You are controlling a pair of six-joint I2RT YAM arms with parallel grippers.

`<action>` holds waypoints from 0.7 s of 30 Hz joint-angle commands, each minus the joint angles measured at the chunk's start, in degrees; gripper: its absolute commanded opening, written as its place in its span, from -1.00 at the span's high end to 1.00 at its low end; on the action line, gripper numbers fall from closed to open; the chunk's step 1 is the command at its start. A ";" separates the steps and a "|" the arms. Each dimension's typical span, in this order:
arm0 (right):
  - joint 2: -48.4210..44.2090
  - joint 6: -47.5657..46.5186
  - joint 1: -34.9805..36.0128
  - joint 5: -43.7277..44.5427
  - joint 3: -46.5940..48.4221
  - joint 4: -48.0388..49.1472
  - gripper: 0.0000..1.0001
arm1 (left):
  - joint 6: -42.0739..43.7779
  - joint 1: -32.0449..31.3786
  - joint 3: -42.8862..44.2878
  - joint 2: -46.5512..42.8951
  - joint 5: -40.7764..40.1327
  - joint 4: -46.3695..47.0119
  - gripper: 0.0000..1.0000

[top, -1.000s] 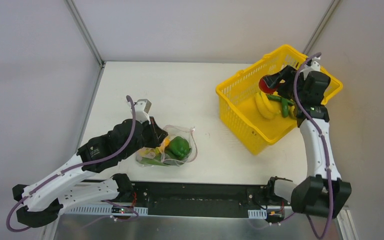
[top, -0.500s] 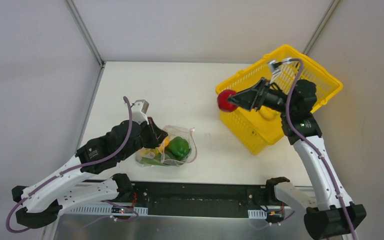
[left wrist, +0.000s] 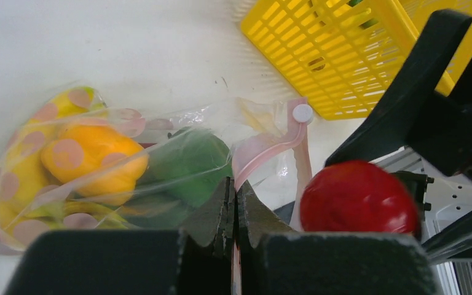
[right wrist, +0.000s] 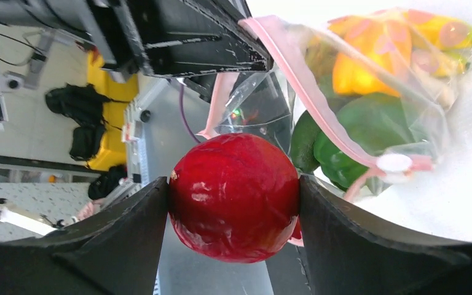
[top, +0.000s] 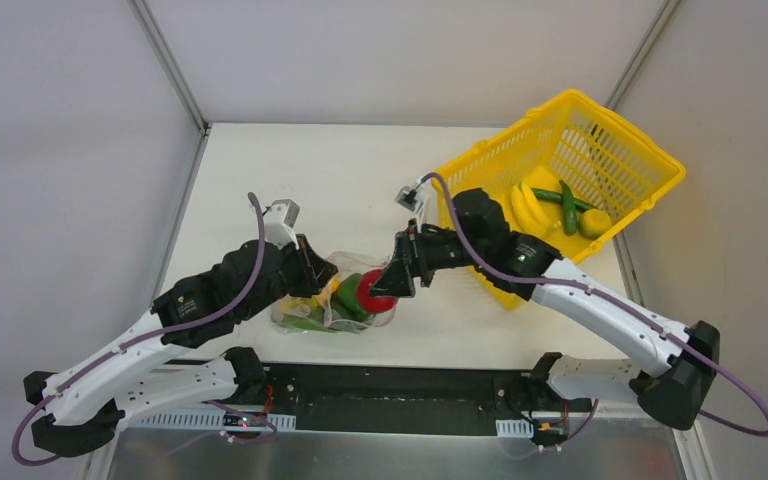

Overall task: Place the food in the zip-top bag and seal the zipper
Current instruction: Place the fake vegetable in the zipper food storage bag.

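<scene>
The right gripper (top: 388, 283) clamps the one red tomato (top: 374, 292) just at the mouth of the zip-top bag (top: 332, 312). The tomato looks smooth, hard and light, so I'd grip it across its widest part. The left gripper (left wrist: 233, 206) is pinched shut on the bag's limp film beside the zipper (left wrist: 269, 145). Inside the bag lie one green bell pepper (left wrist: 190, 165) and one orange pepper (left wrist: 92, 161). Well apart from the bag, one yellow basket (top: 480, 232) holds one banana bunch (top: 527, 208).

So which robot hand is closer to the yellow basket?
Right. The right gripper, holding the red tomato, sits just left of the yellow basket. The left gripper pinches the zip-top bag further left, beyond the tomato.
</scene>
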 commanded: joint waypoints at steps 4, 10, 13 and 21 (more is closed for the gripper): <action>5.32 -7.70 9.29 20.36 7.37 -3.40 0.23 | -0.80 0.64 2.01 -0.08 0.77 2.08 1.00; 5.36 -10.80 13.68 30.77 5.57 0.15 0.19 | -1.01 0.58 1.71 -0.77 0.06 1.68 1.00; 5.67 -12.19 15.37 34.89 5.06 0.65 0.17 | -1.12 0.59 1.90 -0.77 0.44 2.38 1.00; 8.87 -14.07 18.73 42.86 5.04 5.48 0.02 | -1.47 0.59 2.32 -0.51 1.47 3.65 1.00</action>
